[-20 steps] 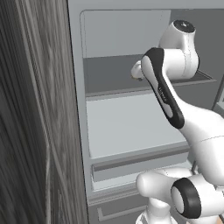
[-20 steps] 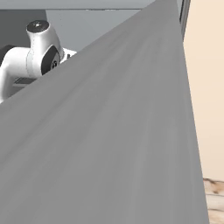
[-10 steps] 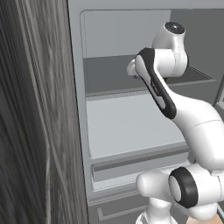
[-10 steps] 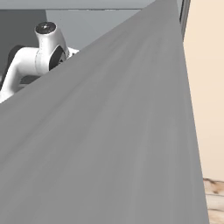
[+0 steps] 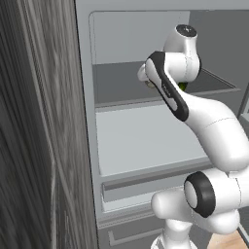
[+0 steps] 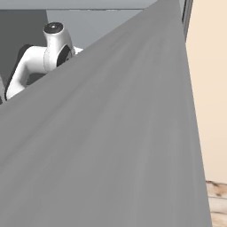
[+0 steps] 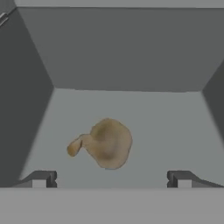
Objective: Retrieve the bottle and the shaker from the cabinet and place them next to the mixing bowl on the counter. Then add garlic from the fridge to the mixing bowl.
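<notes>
Two-finger dark-tipped gripper jaws spread wide, holding nothing; small brownish-tan rounded garlic lies just ahead between the fingertips, apart from them, on a pale grey shelf inside the tall grey fridge; white arm reaches in.

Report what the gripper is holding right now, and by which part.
Nothing is held. The gripper is open, its fingertips apart, with the garlic lying untouched on the fridge shelf ahead.
</notes>
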Controlling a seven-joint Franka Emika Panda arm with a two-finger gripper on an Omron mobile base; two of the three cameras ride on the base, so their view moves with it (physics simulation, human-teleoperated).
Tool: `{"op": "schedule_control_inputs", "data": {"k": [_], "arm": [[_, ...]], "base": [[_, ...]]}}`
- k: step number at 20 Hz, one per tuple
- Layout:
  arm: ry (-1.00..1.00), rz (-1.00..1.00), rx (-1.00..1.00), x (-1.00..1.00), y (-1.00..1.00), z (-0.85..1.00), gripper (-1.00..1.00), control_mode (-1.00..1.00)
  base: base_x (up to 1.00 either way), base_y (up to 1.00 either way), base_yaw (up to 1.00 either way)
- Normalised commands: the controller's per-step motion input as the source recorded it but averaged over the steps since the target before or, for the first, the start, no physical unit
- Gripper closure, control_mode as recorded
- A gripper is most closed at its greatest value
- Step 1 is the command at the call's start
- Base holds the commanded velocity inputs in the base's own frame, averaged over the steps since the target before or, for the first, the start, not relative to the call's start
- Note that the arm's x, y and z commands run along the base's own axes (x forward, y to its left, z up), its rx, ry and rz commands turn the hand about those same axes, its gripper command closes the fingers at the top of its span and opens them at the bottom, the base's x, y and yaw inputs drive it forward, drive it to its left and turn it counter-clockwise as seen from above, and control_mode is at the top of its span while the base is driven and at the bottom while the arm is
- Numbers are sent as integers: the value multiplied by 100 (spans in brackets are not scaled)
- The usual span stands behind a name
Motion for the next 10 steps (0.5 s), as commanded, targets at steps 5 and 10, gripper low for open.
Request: {"op": "schedule_control_inputs", "data": {"k": [5, 10], "arm": [[0, 0, 0, 48, 0, -17, -100, -100], [0, 0, 0, 22, 0, -12, -100, -100]], "base": [[0, 0, 0], [0, 0, 0]]}}
